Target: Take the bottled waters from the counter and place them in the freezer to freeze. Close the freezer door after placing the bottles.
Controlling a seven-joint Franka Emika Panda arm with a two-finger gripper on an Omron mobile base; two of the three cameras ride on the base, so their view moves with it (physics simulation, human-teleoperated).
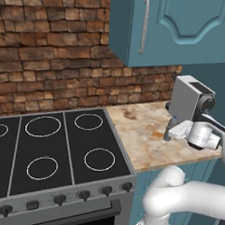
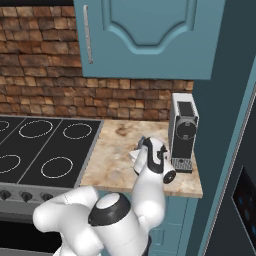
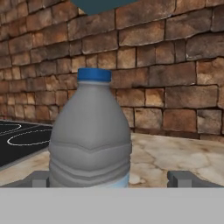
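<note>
A grey-blue bottled water (image 3: 90, 135) with a dark blue cap stands upright on the marbled counter (image 3: 175, 157), close in front of the hand. My gripper (image 3: 110, 179) is open, its two fingertips (image 3: 181, 178) low on either side of the bottle. The left tip is close to the bottle and a gap remains on the right. From the left base view the same bottle (image 1: 168, 130) stands on the counter (image 1: 136, 134) with the gripper (image 1: 178, 132) just to its right. The dark freezer door (image 2: 240, 200) with a small display rises at the far right.
A grey coffee machine (image 1: 189, 102) (image 2: 184, 135) stands on the counter right behind the hand. The black stove top (image 1: 51, 148) lies to the left. A teal wall cupboard (image 1: 175, 24) hangs above, and a brick wall (image 3: 153, 65) closes the back.
</note>
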